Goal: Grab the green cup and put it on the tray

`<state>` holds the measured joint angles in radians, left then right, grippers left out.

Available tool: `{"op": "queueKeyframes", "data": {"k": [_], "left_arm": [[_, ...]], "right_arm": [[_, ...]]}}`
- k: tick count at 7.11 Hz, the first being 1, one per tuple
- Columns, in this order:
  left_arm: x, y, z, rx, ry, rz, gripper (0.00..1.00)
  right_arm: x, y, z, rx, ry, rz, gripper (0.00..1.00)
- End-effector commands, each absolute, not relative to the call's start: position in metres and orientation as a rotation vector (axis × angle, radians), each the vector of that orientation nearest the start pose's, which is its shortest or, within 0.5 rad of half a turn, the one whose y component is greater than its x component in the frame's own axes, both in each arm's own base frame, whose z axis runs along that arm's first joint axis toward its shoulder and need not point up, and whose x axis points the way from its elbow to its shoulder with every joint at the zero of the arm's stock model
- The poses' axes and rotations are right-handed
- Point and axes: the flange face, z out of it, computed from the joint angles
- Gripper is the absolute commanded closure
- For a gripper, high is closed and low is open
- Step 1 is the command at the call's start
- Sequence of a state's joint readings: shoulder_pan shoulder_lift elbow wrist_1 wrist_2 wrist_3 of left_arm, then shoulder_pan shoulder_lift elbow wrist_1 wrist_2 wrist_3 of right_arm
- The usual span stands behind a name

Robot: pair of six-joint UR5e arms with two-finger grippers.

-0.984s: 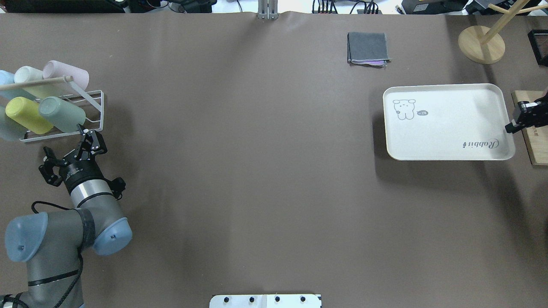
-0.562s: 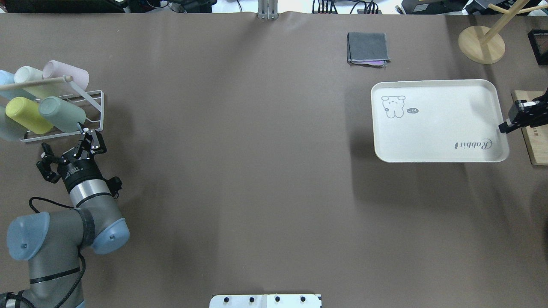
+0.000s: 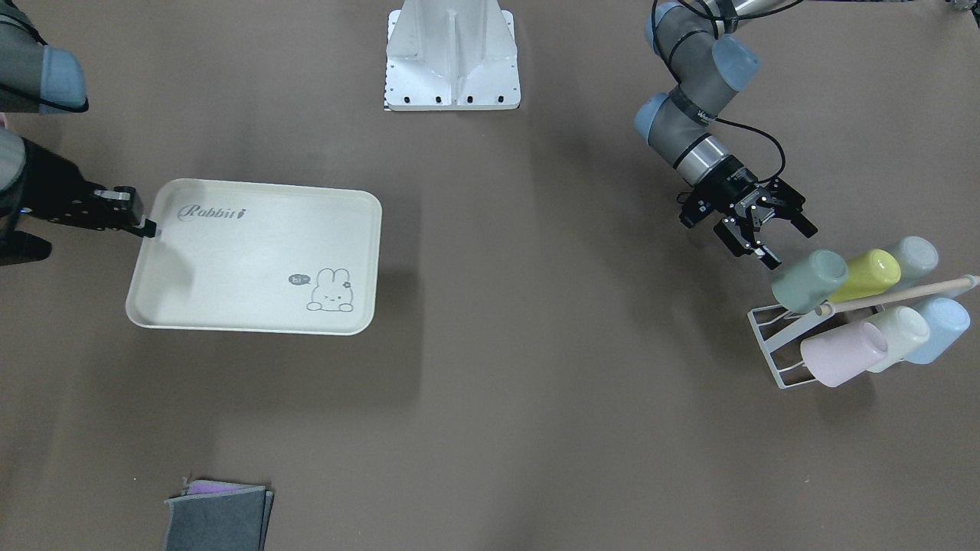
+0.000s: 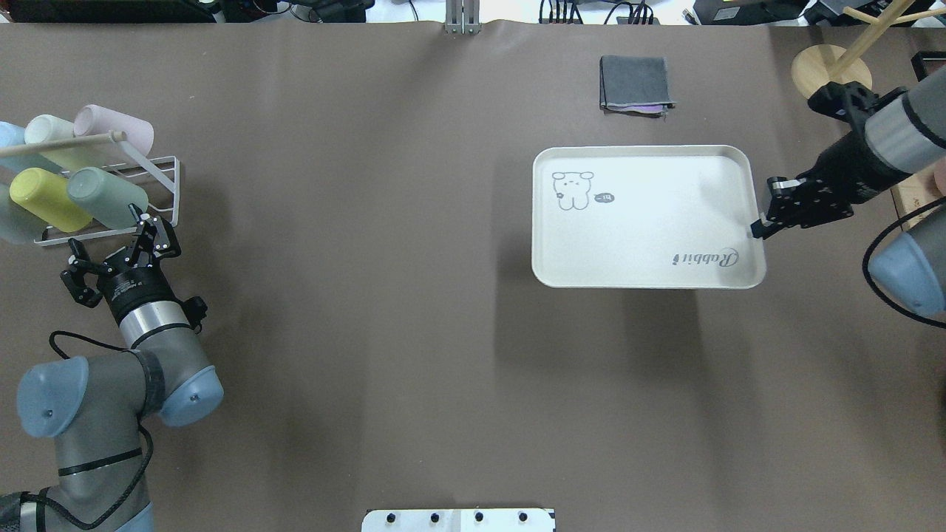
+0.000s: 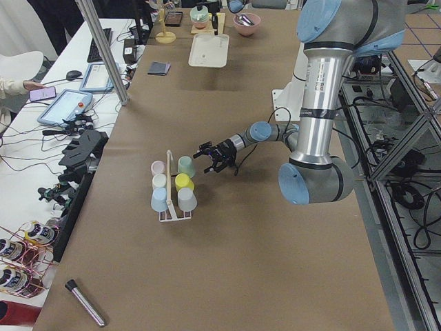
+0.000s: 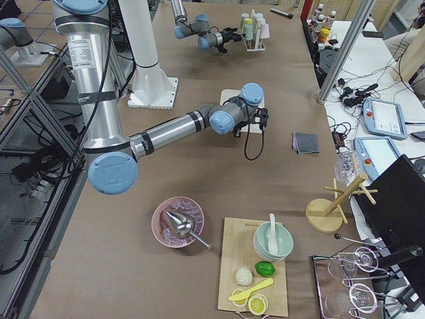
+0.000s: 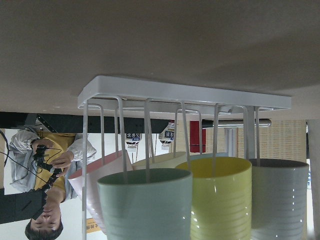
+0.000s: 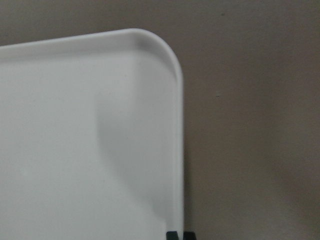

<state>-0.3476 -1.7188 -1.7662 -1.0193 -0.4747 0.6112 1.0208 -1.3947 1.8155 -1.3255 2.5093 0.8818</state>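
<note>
The green cup hangs upside down on a white wire rack at the table's left; it also shows in the front view and, mouth first, in the left wrist view. My left gripper is open and empty, just in front of the cup's base and apart from it. The cream tray with its bunny drawing hangs a little above the table right of centre. My right gripper is shut on its right rim.
The rack also holds a yellow cup, a pink cup and paler ones. A folded grey cloth lies at the back. A wooden stand is at the back right. The robot base stands at the middle of the table's front edge.
My right gripper has carried the tray well to the left, toward the table's middle. My left gripper has shifted slightly and stays open near the green cup.
</note>
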Motion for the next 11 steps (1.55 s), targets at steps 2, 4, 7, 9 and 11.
{"op": "queueKeyframes", "data": {"k": [2, 4, 7, 9, 11], "left_arm": [[0.420, -0.415, 0.521, 0.176, -1.267, 1.738, 0.02], [0.423, -0.431, 0.520, 0.196, -1.266, 1.758, 0.02], [0.415, -0.443, 0.536, 0.180, -1.263, 1.747, 0.02], [0.415, -0.443, 0.536, 0.175, -1.266, 1.757, 0.02], [0.413, -0.442, 0.536, 0.206, -1.260, 1.740, 0.39]], "right_arm": [[-0.355, -0.469, 0.324, -0.125, -1.074, -0.045, 1.00], [-0.416, -0.437, 0.285, -0.140, -1.072, -0.020, 1.00], [-0.467, -0.399, 0.274, -0.117, -1.107, 0.024, 1.00], [-0.493, -0.391, 0.263, -0.082, -1.101, 0.014, 1.00], [-0.518, -0.390, 0.270, -0.086, -1.103, -0.006, 1.00]]}}
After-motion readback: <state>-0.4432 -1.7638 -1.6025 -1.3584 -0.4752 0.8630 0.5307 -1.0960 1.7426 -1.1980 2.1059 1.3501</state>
